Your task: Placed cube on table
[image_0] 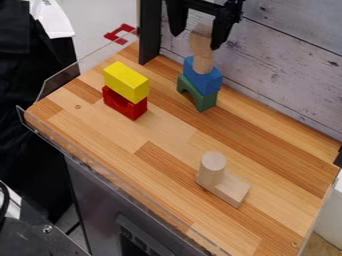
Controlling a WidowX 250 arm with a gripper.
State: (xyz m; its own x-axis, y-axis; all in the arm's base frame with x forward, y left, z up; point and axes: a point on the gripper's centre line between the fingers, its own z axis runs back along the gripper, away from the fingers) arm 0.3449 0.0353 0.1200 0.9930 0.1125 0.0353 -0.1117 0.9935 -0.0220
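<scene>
A black gripper (196, 41) hangs open above a green arch (205, 102), its claw parted around pale wooden pieces (204, 61) stacked on the blue cube (203, 77), which sits on the arch. Left of the arch, a yellow block (125, 81) tops a red one (125, 105); nearer the camera than the arch stand a wooden cylinder (212, 168) and flat block (233, 189). Behind the arch rise a black post (149, 32) and plank wall (284, 67).

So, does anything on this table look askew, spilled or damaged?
Nothing looks spilled or damaged. The one mild oddity is the tall stack under the end effector: the blue block seems slightly out of line with the green arch beneath it, though the slanted view may exaggerate that.
</scene>
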